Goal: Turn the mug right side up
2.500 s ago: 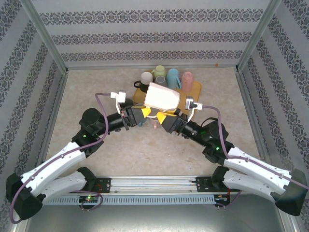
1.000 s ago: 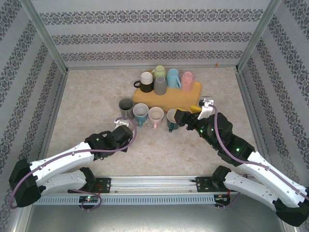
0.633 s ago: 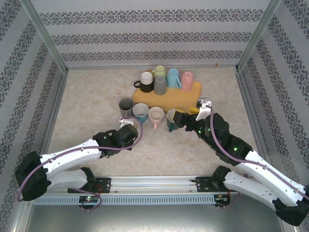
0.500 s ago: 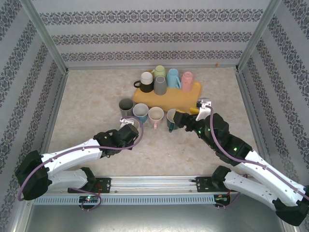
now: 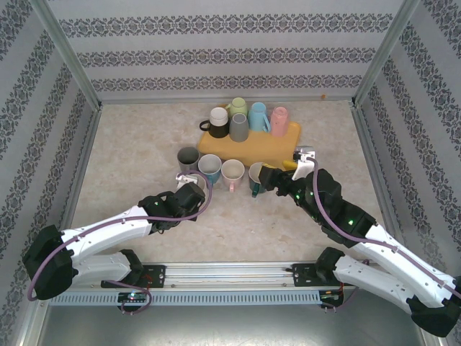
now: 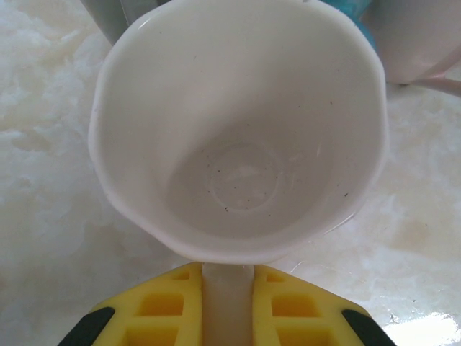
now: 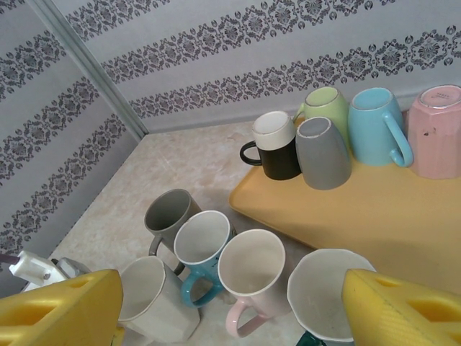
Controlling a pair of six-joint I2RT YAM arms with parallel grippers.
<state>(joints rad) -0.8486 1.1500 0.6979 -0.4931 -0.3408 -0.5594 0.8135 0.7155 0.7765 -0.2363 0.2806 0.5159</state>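
Now the left gripper (image 6: 227, 310) pinches the white mug (image 6: 238, 130) by its handle (image 6: 227, 277). It looks hard, slippery, breakable. Right gripper (image 7: 227, 292) gapes open.

High rear overview; wrist cameras close, all sharing the mug row (image 5: 232, 171)

The mugs (image 5: 232, 171) stand tightly packed before the tray (image 5: 277, 148), while bare table (image 5: 130, 144) lies open leftward.
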